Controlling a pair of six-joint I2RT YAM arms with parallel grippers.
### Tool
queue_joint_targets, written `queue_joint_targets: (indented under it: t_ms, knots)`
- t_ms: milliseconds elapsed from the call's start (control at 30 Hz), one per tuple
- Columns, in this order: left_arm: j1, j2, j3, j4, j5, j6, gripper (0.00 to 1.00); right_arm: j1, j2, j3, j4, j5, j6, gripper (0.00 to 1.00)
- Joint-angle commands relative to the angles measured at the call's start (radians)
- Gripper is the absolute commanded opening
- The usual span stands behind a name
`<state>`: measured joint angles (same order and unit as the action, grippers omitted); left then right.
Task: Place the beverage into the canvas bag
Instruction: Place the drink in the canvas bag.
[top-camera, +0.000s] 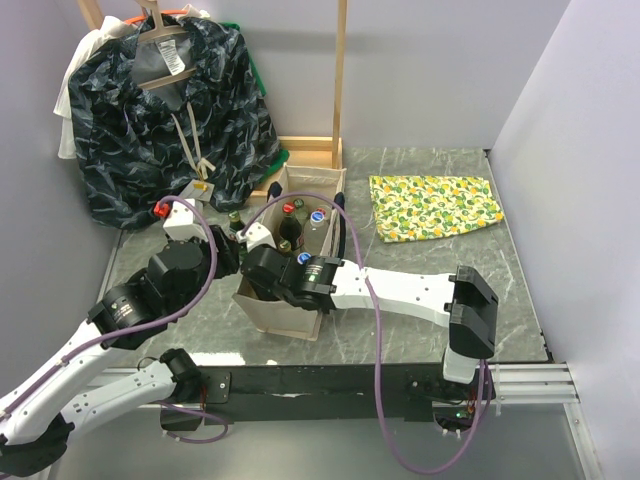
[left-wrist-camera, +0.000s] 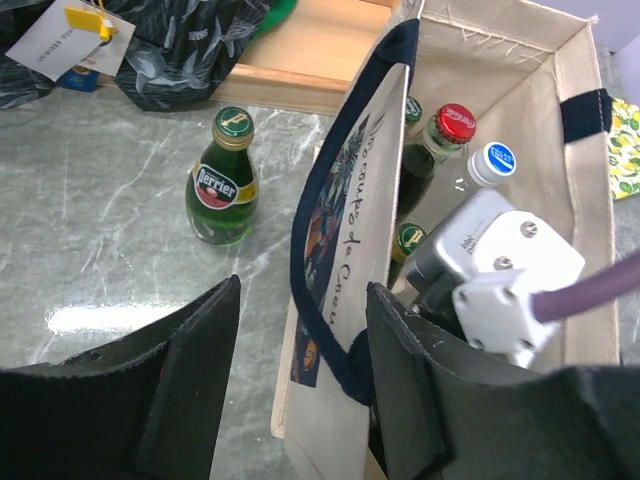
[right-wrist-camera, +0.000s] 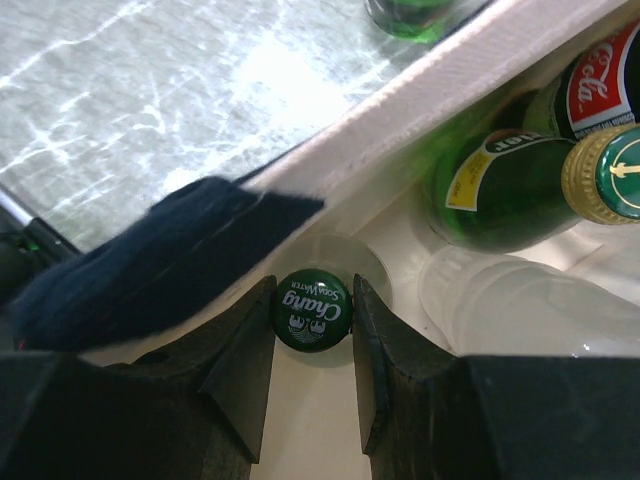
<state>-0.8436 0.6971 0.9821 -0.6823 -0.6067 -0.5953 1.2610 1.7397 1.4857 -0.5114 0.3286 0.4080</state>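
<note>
The beige canvas bag (top-camera: 285, 315) stands upright left of the middle of the marbled surface (top-camera: 420, 252). Inside it, the right gripper (right-wrist-camera: 313, 290) clasps the green cap of a Chang soda water bottle (right-wrist-camera: 312, 315), beside a Coca-Cola bottle (left-wrist-camera: 452, 125) and other bottles. The left gripper (left-wrist-camera: 302, 290) is spread wide astride the bag wall facing the surface's left edge and its dark strap (left-wrist-camera: 298, 240). A Perrier bottle (left-wrist-camera: 224, 180) stands outside, toward that edge.

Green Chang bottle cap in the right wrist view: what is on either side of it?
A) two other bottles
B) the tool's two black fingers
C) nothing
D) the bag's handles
B: the cap is held between the black fingers of the right tool, down inside the bag.
</note>
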Motion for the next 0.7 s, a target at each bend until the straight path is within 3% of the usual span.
queue_joint_targets:
  t_ms: [0, 367, 567, 667]
  knots:
    - [0.000, 0.002, 0.006, 0.033, -0.016, 0.005, 0.59, 0.005, 0.008, 0.041, 0.047, -0.048, 0.057, 0.00]
    - [0.000, 0.010, 0.001, 0.041, -0.022, 0.009, 0.61, 0.001, 0.017, 0.047, 0.014, -0.028, 0.074, 0.00]
    - [0.000, 0.008, -0.002, 0.041, -0.022, 0.009, 0.62, 0.001, 0.011, 0.041, 0.014, -0.039, 0.072, 0.32]
    - [0.000, 0.012, -0.005, 0.043, -0.022, 0.009, 0.62, 0.001, 0.006, 0.036, 0.016, -0.040, 0.072, 0.40]
